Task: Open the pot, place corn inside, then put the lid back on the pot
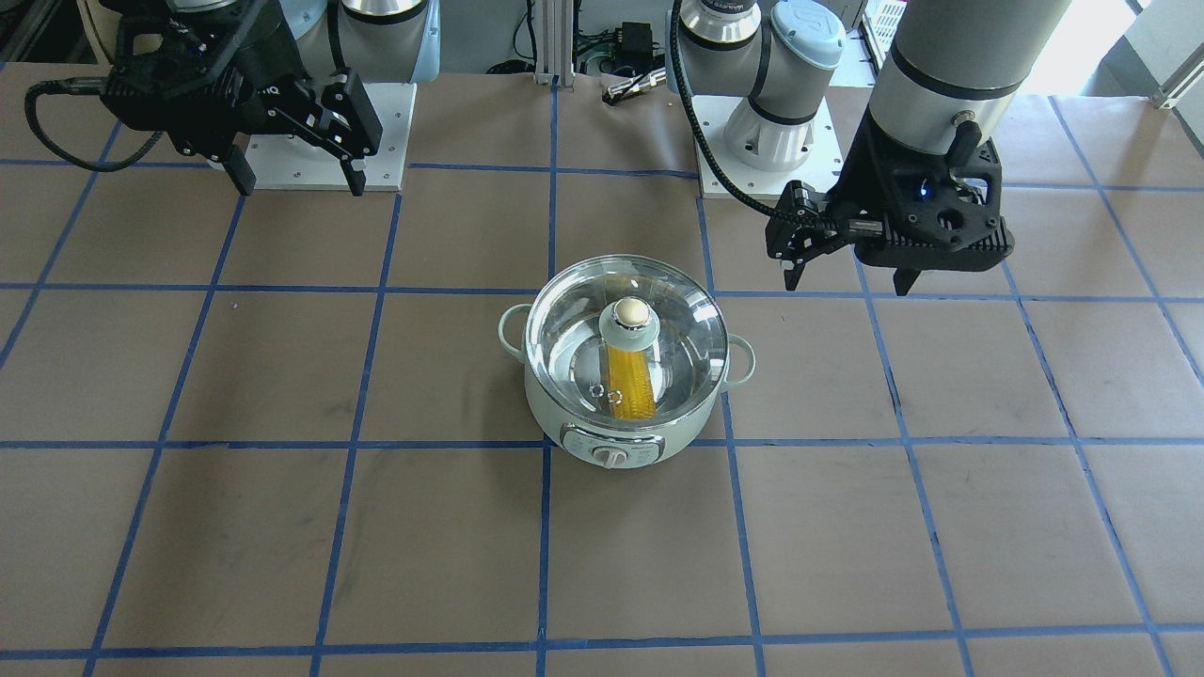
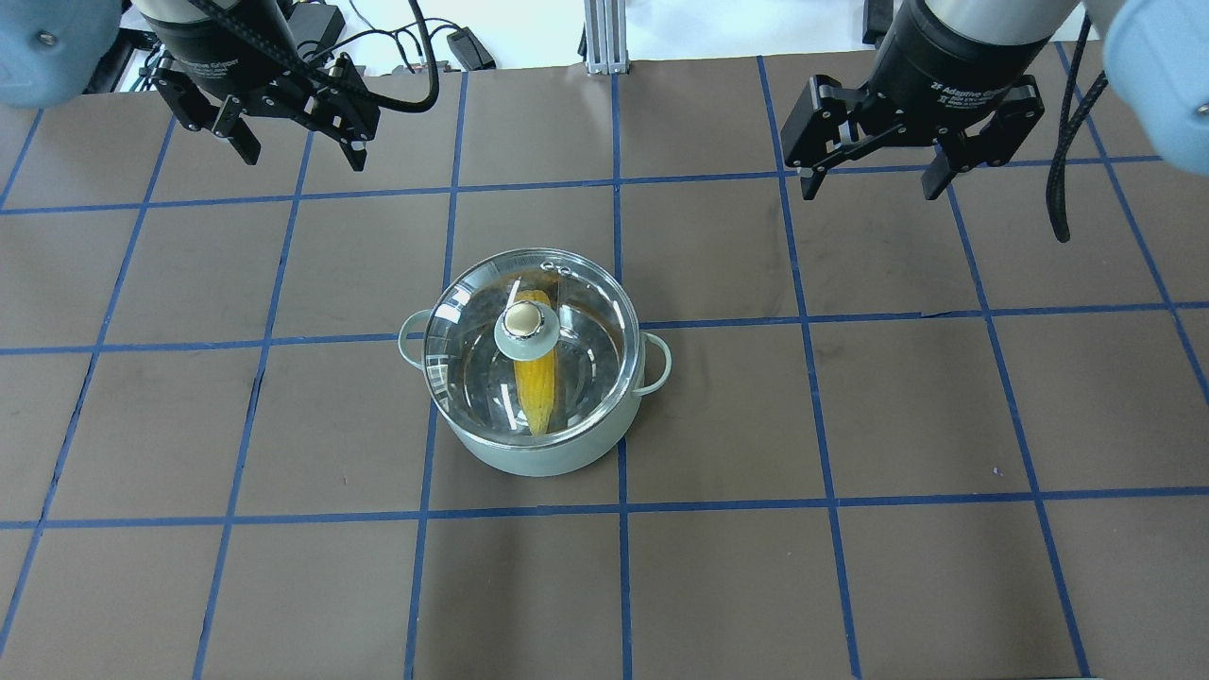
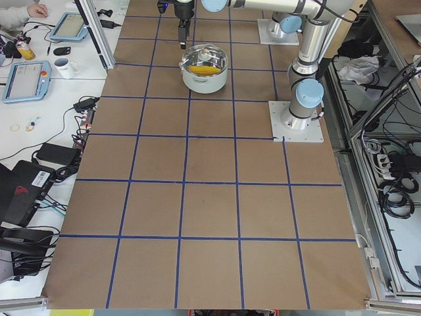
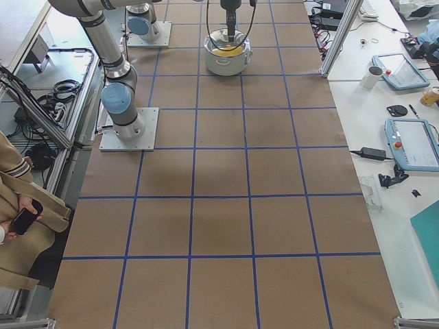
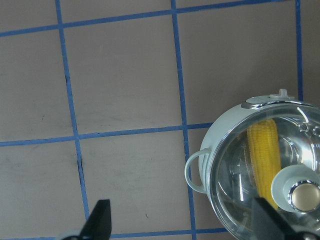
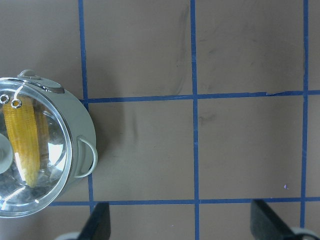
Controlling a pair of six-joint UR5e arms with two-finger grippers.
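Observation:
The mint-green pot (image 1: 564, 418) stands mid-table with its control knob facing away from the robot. The glass lid (image 1: 677, 324) sits shut on it, its beige ball knob (image 1: 631, 311) on top. The yellow corn (image 1: 630, 385) lies inside, seen through the glass. In the overhead view the pot (image 2: 538, 460), lid (image 2: 463, 364) and corn (image 2: 536, 392) show the same. My left gripper (image 2: 304, 159) is open and empty, above the table far-left of the pot. My right gripper (image 2: 871, 194) is open and empty, far-right of it. Both wrist views show the corn (image 5: 264, 147) (image 6: 22, 145) under the lid.
The two arm base plates (image 1: 324, 141) (image 1: 767, 150) stand on the table's robot side. Side benches hold tablets (image 3: 26, 79) and a mug (image 4: 374, 75). A person (image 4: 20, 205) stands by the table's near corner in the exterior right view.

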